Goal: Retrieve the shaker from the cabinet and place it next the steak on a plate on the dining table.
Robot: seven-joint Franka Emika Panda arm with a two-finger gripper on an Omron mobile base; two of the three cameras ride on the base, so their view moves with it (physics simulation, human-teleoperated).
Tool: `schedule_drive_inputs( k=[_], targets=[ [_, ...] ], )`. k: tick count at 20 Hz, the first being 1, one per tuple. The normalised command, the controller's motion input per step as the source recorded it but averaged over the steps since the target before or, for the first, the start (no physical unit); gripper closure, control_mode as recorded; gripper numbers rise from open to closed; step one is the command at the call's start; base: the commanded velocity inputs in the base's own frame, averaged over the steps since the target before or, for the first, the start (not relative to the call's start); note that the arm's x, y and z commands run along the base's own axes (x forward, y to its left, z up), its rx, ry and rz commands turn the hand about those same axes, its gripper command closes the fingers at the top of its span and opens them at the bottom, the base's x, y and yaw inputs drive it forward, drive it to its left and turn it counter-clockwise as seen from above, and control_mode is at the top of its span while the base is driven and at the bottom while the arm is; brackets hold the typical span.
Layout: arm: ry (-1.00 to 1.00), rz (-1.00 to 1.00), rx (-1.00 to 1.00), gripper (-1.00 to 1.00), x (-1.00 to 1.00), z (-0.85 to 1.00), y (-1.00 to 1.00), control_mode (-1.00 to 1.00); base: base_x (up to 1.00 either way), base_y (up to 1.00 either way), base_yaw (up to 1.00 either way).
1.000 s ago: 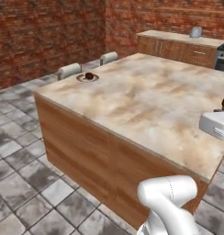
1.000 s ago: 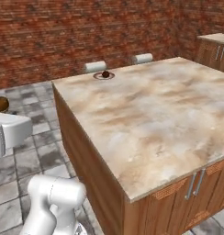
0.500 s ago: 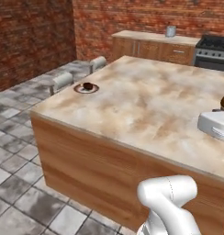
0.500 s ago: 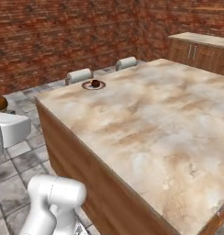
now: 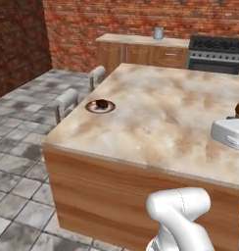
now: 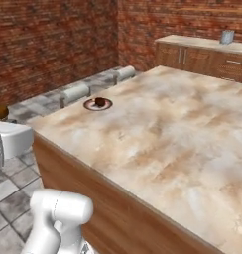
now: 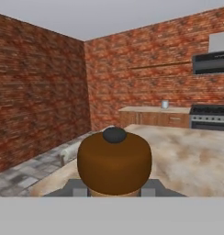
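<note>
The two-finger gripper [image 7: 114, 193] pinches the tan wooden shaker [image 7: 114, 166] (dark knob uppermost); the small dark brown steak [image 5: 101, 104] sits on its red-ringed round plate [image 5: 91, 109] on the marbled dining table [image 5: 165, 112].

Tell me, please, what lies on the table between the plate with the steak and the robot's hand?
Nothing: in the left base view, bare dining table stretches from the plate to the hand.

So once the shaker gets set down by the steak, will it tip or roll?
The shaker looks rigid, with a broad round knob top, so probably top-heavy and apt to tip if released tilted. On its side, it would likely roll across the smooth dining table.
</note>
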Motion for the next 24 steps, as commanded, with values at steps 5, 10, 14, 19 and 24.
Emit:
schedule_drive_inputs(
  k=[5,10,14,19,24],
  targets=[
    [0.00,0.00,0.00,1.00,0.00,0.00,0.00,1.00,0.40,1.00,-0.38],
    [0.00,0.00,0.00,1.00,0.00,0.00,0.00,1.00,0.29,1.00,-0.38],
    [0.00,0.00,0.00,1.00,0.00,0.00,0.00,1.00,0.23,1.00,-0.39],
    [0.00,0.00,0.00,1.00,0.00,0.00,0.00,1.00,0.25,1.00,-0.44],
    [0.00,0.00,0.00,1.00,0.00,0.00,0.00,1.00,0.32,1.00,-0.49]
  ],
)
